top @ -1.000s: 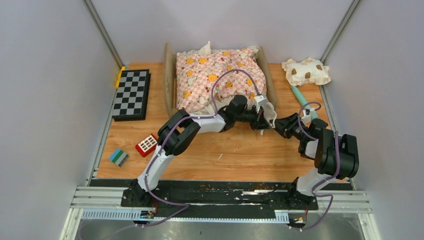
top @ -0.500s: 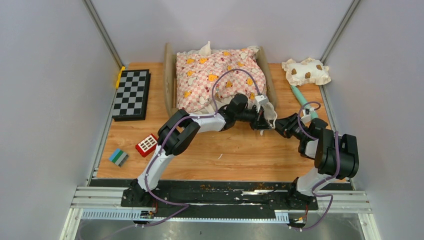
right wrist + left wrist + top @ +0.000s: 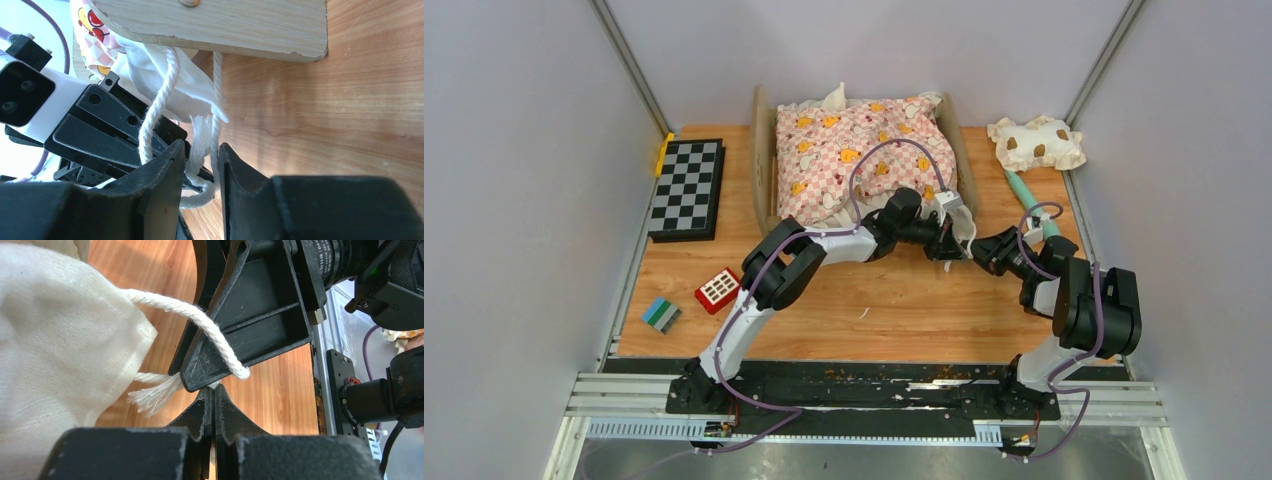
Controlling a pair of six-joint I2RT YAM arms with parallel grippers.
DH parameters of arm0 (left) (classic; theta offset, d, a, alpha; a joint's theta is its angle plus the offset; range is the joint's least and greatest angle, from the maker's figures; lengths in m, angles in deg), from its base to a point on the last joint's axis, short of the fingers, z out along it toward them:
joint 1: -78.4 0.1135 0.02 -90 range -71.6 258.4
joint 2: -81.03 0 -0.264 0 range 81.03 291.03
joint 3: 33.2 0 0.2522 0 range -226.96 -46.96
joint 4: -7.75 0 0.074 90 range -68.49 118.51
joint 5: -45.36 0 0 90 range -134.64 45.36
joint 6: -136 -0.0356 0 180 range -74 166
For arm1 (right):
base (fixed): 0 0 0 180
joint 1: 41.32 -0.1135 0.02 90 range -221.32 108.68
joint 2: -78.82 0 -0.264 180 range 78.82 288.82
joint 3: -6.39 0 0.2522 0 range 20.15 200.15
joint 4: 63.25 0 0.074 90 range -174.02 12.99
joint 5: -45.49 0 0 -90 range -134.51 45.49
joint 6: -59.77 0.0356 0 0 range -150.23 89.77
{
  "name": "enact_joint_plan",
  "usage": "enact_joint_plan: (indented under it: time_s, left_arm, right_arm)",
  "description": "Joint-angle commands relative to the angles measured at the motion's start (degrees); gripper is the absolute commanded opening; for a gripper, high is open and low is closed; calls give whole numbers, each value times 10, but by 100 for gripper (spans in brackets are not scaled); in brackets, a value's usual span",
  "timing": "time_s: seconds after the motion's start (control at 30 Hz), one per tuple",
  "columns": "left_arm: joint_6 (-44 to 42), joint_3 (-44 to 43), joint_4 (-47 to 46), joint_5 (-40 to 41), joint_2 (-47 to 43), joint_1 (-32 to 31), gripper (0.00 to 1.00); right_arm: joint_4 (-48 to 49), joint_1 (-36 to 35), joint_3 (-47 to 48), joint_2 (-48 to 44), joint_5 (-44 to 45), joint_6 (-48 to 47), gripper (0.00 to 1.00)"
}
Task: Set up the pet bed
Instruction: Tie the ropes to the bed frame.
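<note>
Left gripper [image 3: 214, 392] has its two black fingers pressed tightly together. A speck of white shows at their tip, but whether they pinch the white cord [image 3: 200, 322] I cannot tell. Right gripper [image 3: 202, 150] faces it tip to tip, fingers set slightly apart. The cord and its frayed end hang in the narrow gap, which is wider than the strands.

From above, both grippers meet at the near right corner of the pet bed [image 3: 761, 160]. The bed is a light-wood frame at the far middle of the wooden table [image 3: 904, 310]. A pink checkered cushion [image 3: 864, 150] lies in the frame, covering its base. White cloth [image 3: 60, 340] bunches at that near right corner, and the cord runs from it, looping over one right finger.

A spotted pillow [image 3: 1036, 143] lies at the far right, well apart from the bed, with a teal stick [image 3: 1027, 197] just nearer. A checkerboard [image 3: 686, 187] sits at the far left. A red block [image 3: 718, 289] and a green-and-blue block [image 3: 661, 314] lie near left.
</note>
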Motion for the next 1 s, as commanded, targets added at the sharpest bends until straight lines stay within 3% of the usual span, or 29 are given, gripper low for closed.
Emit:
enact_joint_plan:
  time_s: [0.0, 0.17, 0.33, 0.4, 0.67, 0.97]
  left_arm:
    - [-7, -25, -1, -12, 6, 2, 0]
    - [-8, -27, 1, -13, 7, 1, 0]
    - [-11, -24, 7, -11, 4, 2, 0]
    - [-12, -23, 10, -9, 4, 2, 1]
    - [-19, -8, 18, 1, -2, 2, 24]
    - [-19, -4, 17, 14, 4, 2, 30]
  right_arm:
    - [37, -4, 16, -7, -16, 3, 28]
    - [41, -5, 15, -4, -18, 4, 11]
    - [17, -5, 17, -11, -8, -7, 0]
    - [-13, -5, 20, -19, 5, -23, 0]
    - [-233, -5, 52, -92, 95, -131, 0]
    - [-250, -5, 56, -87, 94, -135, 0]
